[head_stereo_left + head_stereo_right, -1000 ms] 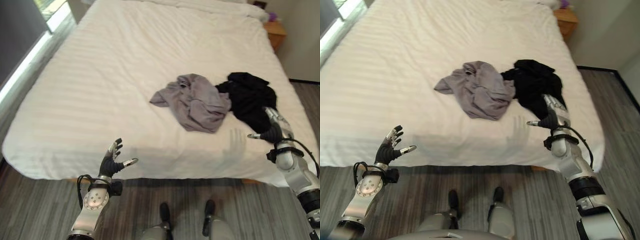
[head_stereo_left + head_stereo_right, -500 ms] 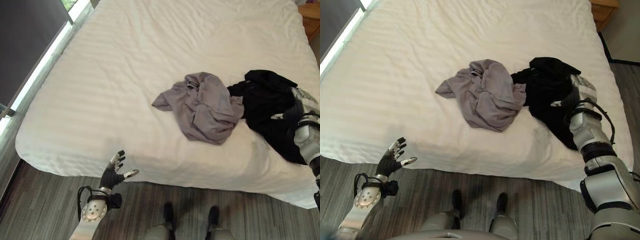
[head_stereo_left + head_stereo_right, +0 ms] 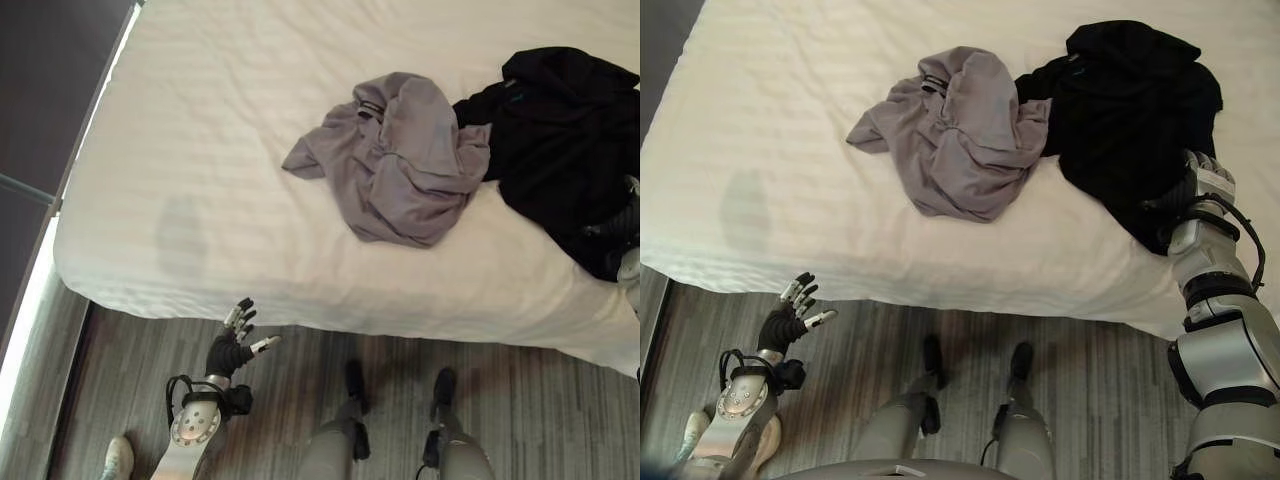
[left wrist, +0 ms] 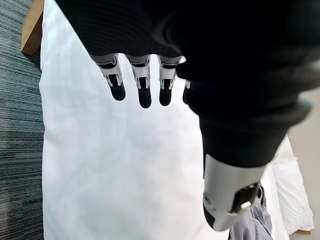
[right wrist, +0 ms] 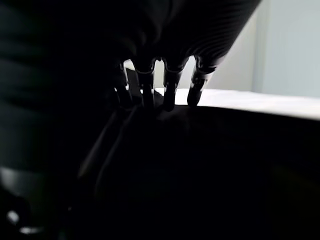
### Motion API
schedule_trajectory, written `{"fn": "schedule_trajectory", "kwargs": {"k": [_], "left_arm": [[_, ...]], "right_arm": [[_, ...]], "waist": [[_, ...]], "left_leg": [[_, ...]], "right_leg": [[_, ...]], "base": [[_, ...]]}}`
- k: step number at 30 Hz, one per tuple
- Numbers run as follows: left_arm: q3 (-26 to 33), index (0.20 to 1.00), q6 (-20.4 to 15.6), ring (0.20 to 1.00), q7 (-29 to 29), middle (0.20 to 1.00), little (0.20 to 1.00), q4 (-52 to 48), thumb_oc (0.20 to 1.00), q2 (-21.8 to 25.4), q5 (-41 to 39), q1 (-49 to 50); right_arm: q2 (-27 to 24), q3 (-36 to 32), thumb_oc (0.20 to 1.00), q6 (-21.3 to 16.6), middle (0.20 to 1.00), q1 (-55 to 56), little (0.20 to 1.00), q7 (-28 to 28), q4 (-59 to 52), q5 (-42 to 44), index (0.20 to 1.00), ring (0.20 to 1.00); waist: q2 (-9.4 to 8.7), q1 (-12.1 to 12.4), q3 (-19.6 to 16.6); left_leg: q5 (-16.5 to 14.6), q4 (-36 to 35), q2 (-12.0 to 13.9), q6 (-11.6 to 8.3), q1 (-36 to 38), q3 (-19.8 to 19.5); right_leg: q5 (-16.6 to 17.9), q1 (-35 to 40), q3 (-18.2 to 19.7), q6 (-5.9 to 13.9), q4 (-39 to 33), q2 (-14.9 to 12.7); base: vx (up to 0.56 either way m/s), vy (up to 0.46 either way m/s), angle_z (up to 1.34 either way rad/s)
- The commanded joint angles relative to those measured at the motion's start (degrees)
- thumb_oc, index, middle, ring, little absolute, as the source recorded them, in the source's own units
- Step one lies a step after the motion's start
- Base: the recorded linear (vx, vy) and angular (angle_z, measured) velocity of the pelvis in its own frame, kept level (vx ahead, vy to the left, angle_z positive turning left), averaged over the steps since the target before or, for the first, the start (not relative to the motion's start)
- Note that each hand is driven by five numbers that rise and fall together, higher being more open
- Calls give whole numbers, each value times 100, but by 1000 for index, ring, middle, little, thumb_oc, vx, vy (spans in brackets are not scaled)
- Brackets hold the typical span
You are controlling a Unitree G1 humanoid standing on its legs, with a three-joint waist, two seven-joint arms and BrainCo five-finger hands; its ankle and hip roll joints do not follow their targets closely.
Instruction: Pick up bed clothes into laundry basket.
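A crumpled grey garment (image 3: 405, 160) lies in the middle of the white bed (image 3: 200, 200). A black garment (image 3: 1130, 100) is heaped against its right side, reaching the bed's near right edge. My right hand (image 3: 1195, 192) rests on the near end of the black garment; in the right wrist view its straight fingers (image 5: 170, 85) press their tips into the black cloth (image 5: 200, 165). My left hand (image 3: 236, 345) hangs open over the floor just in front of the bed's near edge, holding nothing. Its fingers (image 4: 144, 85) point along the white sheet.
Grey striped floor (image 3: 300, 400) runs along the bed's near side. A person's shoe (image 3: 118, 455) stands at the lower left by my left arm. A dark wall or window (image 3: 40, 90) borders the bed's left side. A wooden frame corner (image 4: 32, 27) sticks out under the mattress.
The camera has tipped down and closer to the bed. My right hand has gone from beside the black garment's near edge onto the cloth. The left hand stays open and low.
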Motion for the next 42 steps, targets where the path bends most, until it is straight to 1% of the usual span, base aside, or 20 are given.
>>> {"fn": "schedule_trajectory", "kwargs": {"k": [1, 3, 4, 9, 18, 23, 27, 29, 30, 31, 32, 33, 34, 35, 36, 37, 39, 40, 41, 42], "left_arm": [[-132, 1000, -379, 1000, 141, 1000, 1000, -112, 1000, 29, -314, -521], [-161, 1000, -376, 1000, 140, 1000, 1000, -85, 1000, 25, -333, -554], [-174, 1000, -382, 1000, 107, 1000, 1000, -54, 1000, 30, -346, -534], [-44, 1000, -403, 1000, 59, 1000, 1000, -97, 1000, 125, -432, -541], [454, 1000, -413, 1000, 169, 1000, 1000, -218, 1000, 347, -377, -483], [744, 1000, -392, 1000, 276, 1000, 1000, -404, 1000, 558, -106, -562], [822, 1000, -366, 1000, 417, 1000, 1000, -488, 1000, 742, 279, -844], [809, 1000, -352, 1000, 471, 1000, 1000, -506, 1000, 800, 389, -922], [934, 1000, -298, 1000, 588, 1000, 1000, -654, 1000, 929, 541, -1141], [966, 1000, -279, 1000, 630, 1000, 1000, -714, 1000, 1021, 624, -1270], [957, 1000, -276, 1000, 633, 1000, 1000, -715, 1000, 1032, 627, -1275], [1020, 1000, -205, 1000, 692, 1000, 1000, -804, 1000, 1092, 782, -1359], [1017, 1000, -205, 1000, 692, 1000, 1000, -804, 1000, 1095, 783, -1361], [1019, 1000, -176, 1000, 727, 1000, 1000, -810, 1000, 1111, 851, -1419], [1037, 1000, -127, 1000, 826, 1000, 1000, -784, 1000, 1117, 965, -1581], [1022, 1000, -93, 1000, 880, 1000, 1000, -777, 1000, 1125, 1029, -1644], [1009, 1000, 37, 1000, 1015, 1000, 1000, -703, 1000, 1157, 1342, -1740], [1004, 1000, 40, 1000, 1021, 1000, 1000, -704, 1000, 1158, 1349, -1746], [1002, 1000, 150, 1000, 1183, 1000, 1000, -597, 1000, 1173, 1717, -1737], [978, 1000, 211, 1000, 1257, 1000, 1000, -448, 1000, 1176, 1860, -1747]], "right_arm": [[-380, 445, 1000, -187, 1000, -905, 1000, -139, 116, 284, 1000, 1000], [-258, 513, 1000, -206, 1000, -1000, 1000, -21, 270, 466, 1000, 1000], [-180, 564, 200, -206, 200, -1006, 200, 136, 427, 614, 200, 200], [-40, 432, 200, -220, 200, -867, 200, 424, 606, 1099, 200, 200], [-272, 155, 200, -246, 200, -680, 200, 510, 315, 1399, 200, 200], [-587, -469, 200, -413, 200, -297, 200, 243, -1306, 1817, 200, 200], [-807, -1110, 200, -542, 200, 265, 200, 81, -2665, 1968, 200, 200], [-828, -1332, 200, -564, 200, 453, 200, 23, -2968, 2007, 200, 200], [-727, -1562, 200, -634, 200, 720, 200, -12, -3482, 2051, 200, 200], [-695, -1693, 200, -637, 200, 830, 200, -3, -3696, 2121, 200, 200], [-692, -1728, 200, -627, 200, 865, 200, -1, -3719, 2118, 200, 200], [-629, -1934, 200, -656, 200, 1020, 200, -5, -4031, 2164, 200, 200], [-629, -1944, 200, -654, 200, 1030, 200, -4, -4036, 2163, 200, 200], [-628, -2030, 200, -676, 200, 1074, 200, 13, -4185, 2195, 200, 200], [-603, -2111, 200, -726, 200, 1136, 200, 46, -4458, 2303, 200, 200], [-576, -2164, 200, -730, 200, 1186, 200, 55, -4554, 2328, 200, 200], [-607, -2232, 200, -743, 200, 1260, 200, 101, -4736, 2408, 200, 200], [-606, -2246, 200, -740, 200, 1270, 200, 103, -4744, 2407, 200, 200], [-634, -2267, 200, -775, 200, 1357, 200, 180, -4950, 2458, 200, 200], [-632, -2231, 200, -811, 200, 1373, 200, 226, -5043, 2499, 200, 200]], "waist": [[-75, 180, 59], [-49, 217, 67], [-25, 241, 61], [-3, 281, 24], [-42, 286, -74], [-152, 83, -207], [-302, -117, -314], [-359, -147, -340], [-411, -257, -416], [-454, -315, -465], [-466, -300, -459], [-553, -353, -523], [-557, -346, -528], [-635, -368, -537], [-809, -454, -548], [-883, -472, -566], [-1035, -512, -641], [-1048, -506, -645], [-1089, -533, -721], [-1109, -541, -751]], "left_leg": [[658, 21, 796, -1073, 55, 37], [758, 21, 820, -1106, 34, 17], [826, 21, 855, -1130, 32, 6], [947, 21, 909, -1169, 156, 7], [978, 21, 949, -1184, 576, 44], [824, 21, 994, -1181, 968, 186], [657, 21, 1032, -1147, 1270, 294], [608, 21, 1032, -1130, 1362, 318], [548, 21, 1029, -1104, 1493, 367], [497, 21, 1022, -1082, 1574, 398], [494, 21, 1021, -1082, 1586, 405], [479, 21, 957, -1011, 1704, 375], [481, 21, 956, -1010, 1699, 379], [443, 100, 878, -971, 1759, 320], [189, 496, 748, -903, 1718, 157], [123, 656, 695, -855, 1645, 132], [-284, 597, 471, -671, 1541, 21], [-264, 600, 456, -655, 1519, 27], [-278, 370, 298, -567, 1457, -126], [-235, 228, 257, -563, 1418, -251]], "right_leg": [[-404, 9, -185, 559, 90, -321], [-418, 7, -206, 541, 90, -292], [-437, 37, -248, 520, 90, -266], [-518, 239, -355, 453, 90, -215], [-644, 653, -414, 409, 90, -188], [-755, 994, -364, 383, 90, -142], [-822, 1213, -286, 363, 90, -104], [-836, 1275, -263, 361, 90, -94], [-849, 1330, -181, 351, 90, -49], [-857, 1359, -123, 343, 90, -23], [-858, 1366, -117, 344, 90, -24], [-843, 1365, 4, 324, 90, 14], [-839, 1358, 8, 324, 90, 13], [-833, 1363, 99, 312, 90, 25], [-829, 1409, 238, 290, 90, 13], [-791, 1395, 289, 287, 90, -16], [-800, 1417, 410, 319, 90, -69], [-777, 1394, 416, 322, 90, -84], [-756, 1420, 608, 348, 90, -38], [-757, 1462, 730, 372, 90, 1]], "base": [[-19, -50, 2], [8, -49, 11], [14, -50, 14], [28, -47, 17], [20, -7, 5], [34, 5, -1], [43, -2, -12], [40, 3, -7], [56, 14, -8], [56, 14, -13], [37, 15, -40], [11, 13, -50], [10, 9, -50], [35, -29, -41], [36, -32, -40], [84, -29, -46], [84, 9, -63], [145, 58, -81], [192, 79, -59], [247, 107, -43]]}}
